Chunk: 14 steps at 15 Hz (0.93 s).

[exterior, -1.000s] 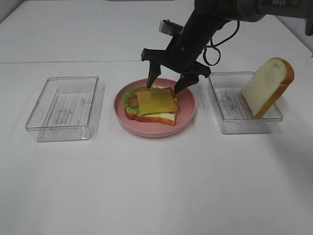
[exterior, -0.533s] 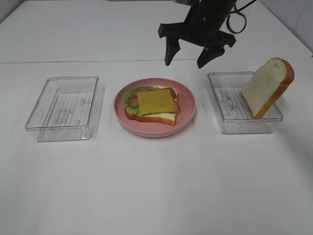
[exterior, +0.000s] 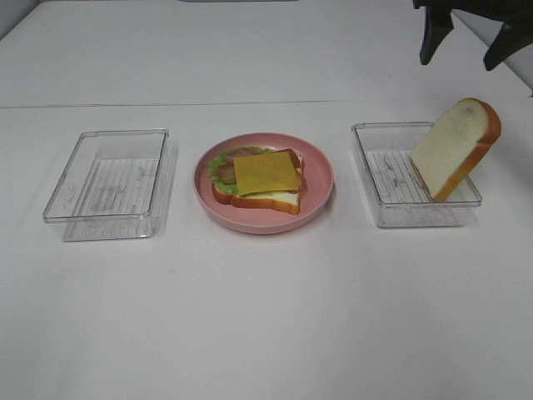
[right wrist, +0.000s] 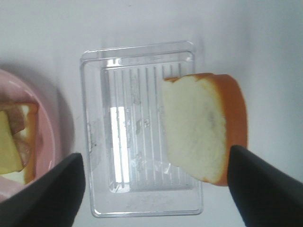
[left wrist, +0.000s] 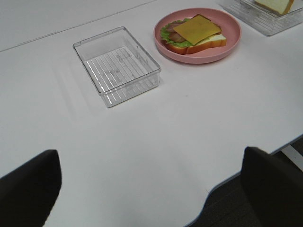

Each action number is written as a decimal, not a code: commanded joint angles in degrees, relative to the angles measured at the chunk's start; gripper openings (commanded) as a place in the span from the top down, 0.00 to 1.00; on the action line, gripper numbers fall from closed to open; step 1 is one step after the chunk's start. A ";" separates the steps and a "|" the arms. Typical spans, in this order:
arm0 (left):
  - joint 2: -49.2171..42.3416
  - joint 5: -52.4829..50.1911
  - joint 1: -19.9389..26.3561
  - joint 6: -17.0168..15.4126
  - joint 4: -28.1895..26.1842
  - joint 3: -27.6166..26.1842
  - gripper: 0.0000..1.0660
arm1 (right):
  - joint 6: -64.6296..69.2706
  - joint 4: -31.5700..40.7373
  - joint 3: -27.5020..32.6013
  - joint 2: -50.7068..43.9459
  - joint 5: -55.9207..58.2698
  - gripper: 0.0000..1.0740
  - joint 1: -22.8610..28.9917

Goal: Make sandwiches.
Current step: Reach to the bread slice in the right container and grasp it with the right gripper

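Observation:
The open-faced sandwich stack (exterior: 258,182) lies on the round pink plate (exterior: 321,179): a bread slice at the bottom, lettuce, bacon, and a yellow cheese square (exterior: 265,172) on top. It also shows in the left wrist view as the stack (left wrist: 193,34). A second bread slice (exterior: 456,148) leans upright against the far right wall of the right clear tray (exterior: 391,171). My right gripper (exterior: 466,42) hangs open and empty high above that tray, looking straight down on the bread slice (right wrist: 203,127). My left gripper (left wrist: 151,189) is open and empty, high up near the table's front edge.
An empty clear tray (exterior: 108,183) stands left of the plate and appears as the tray (left wrist: 117,65) in the left wrist view. The table's front edge (left wrist: 208,194) runs just ahead of the left gripper. The plate's rim (right wrist: 47,127) lies beside the right tray (right wrist: 142,142).
My right gripper has lifted off the plate, leaving the cheese on the stack, and swung up and to the right over the right tray. Its jaws stay wide.

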 commanded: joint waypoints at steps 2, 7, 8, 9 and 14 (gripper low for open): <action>-0.46 -0.57 -0.11 -0.40 0.06 0.11 0.09 | -0.92 -0.63 -0.17 -0.11 4.70 0.28 -6.07; -0.46 -0.57 -0.11 -0.40 0.06 0.11 0.09 | -5.67 2.41 3.21 1.43 4.35 0.28 -8.19; -0.46 -0.57 -0.11 -0.40 0.06 0.11 0.09 | -5.67 2.52 3.50 2.41 4.30 0.28 -8.19; -0.46 -0.57 -0.11 -0.40 0.06 0.11 0.09 | -6.19 2.58 3.50 3.32 4.18 0.28 -8.31; -0.46 -0.57 -0.11 -0.40 0.06 0.11 0.09 | -8.14 3.50 3.50 8.02 1.43 0.31 -8.31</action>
